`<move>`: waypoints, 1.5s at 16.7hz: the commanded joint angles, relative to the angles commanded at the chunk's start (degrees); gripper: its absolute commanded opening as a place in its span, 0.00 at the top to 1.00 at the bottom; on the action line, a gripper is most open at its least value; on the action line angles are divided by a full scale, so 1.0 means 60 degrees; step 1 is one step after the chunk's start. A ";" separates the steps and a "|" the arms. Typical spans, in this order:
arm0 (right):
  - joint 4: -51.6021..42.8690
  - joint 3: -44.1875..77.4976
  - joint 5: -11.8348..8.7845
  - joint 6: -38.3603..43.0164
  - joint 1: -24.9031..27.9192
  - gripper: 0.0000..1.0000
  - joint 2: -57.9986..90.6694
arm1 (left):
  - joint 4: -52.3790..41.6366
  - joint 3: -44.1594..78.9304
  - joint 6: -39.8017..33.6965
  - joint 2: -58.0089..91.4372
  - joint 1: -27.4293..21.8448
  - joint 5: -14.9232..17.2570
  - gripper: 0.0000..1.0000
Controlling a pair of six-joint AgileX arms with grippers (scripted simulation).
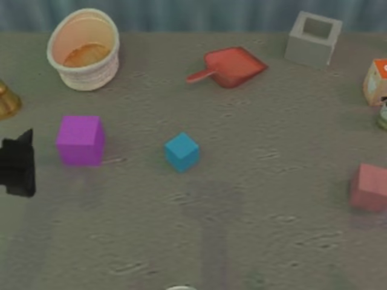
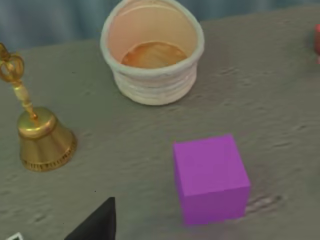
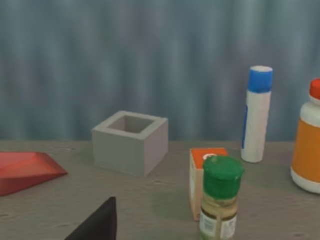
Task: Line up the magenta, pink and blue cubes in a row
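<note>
Left gripper sits at the far left edge of the top view, mid-height, just left of the magenta cube and not touching it; can't tell if its fingers are open or closed, only a dark tip shows in the left wrist view. Magenta cube sits left of centre. Blue cube is near the middle of the top view, turned corner-on, well apart from the magenta one. Pink cube is at the right edge, lower than the other two. Cubes not in a row yet.

Upper left: white bowl, tilted, and gold bell at the left edge. Upper middle: red scoop. Upper right: grey hollow box, orange-and-white block.

Right gripper: only a dark tip shows in the right wrist view, state unclear; beyond it a green-capped jar, blue-capped tube, and orange bottle.
</note>
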 joint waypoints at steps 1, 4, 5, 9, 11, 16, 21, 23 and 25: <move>0.0000 0.0000 0.0000 0.0000 0.0000 0.00 0.0000 | -0.0563 0.0791 0.0140 0.0907 -0.0237 0.0036 0.00; 0.0000 0.0000 0.0000 0.0000 0.0000 0.00 0.0000 | -0.2303 0.3319 0.0580 0.3835 -0.0980 0.0123 0.00; 0.0000 0.0000 0.0000 0.0000 0.0000 0.00 0.0000 | -0.2890 0.4193 0.0727 0.4856 -0.1227 0.0142 0.00; 0.0000 0.0000 0.0000 0.0000 0.0000 0.00 0.0000 | -0.5145 0.7743 0.1277 0.9026 -0.2162 0.0154 0.00; 0.0000 0.0000 0.0000 0.0000 0.0000 0.00 0.0000 | -0.6119 0.9483 0.1517 1.1051 -0.2575 0.0124 0.00; 0.0000 0.0000 0.0000 0.0000 0.0000 0.00 0.0000 | -0.7878 1.3266 0.1965 1.5311 -0.3345 -0.0005 0.00; 0.0000 0.0000 0.0000 0.0000 0.0000 0.00 0.0000 | -0.8645 1.5453 0.2210 1.7571 -0.3755 -0.0119 0.00; 0.0000 0.0000 0.0000 0.0000 0.0000 0.00 0.0000 | -0.8713 1.5672 0.2236 1.7789 -0.3797 -0.0134 0.00; 0.0000 0.0000 0.0000 0.0000 0.0000 0.00 0.0000 | -0.8713 1.5672 0.2236 1.7789 -0.3797 -0.0134 0.00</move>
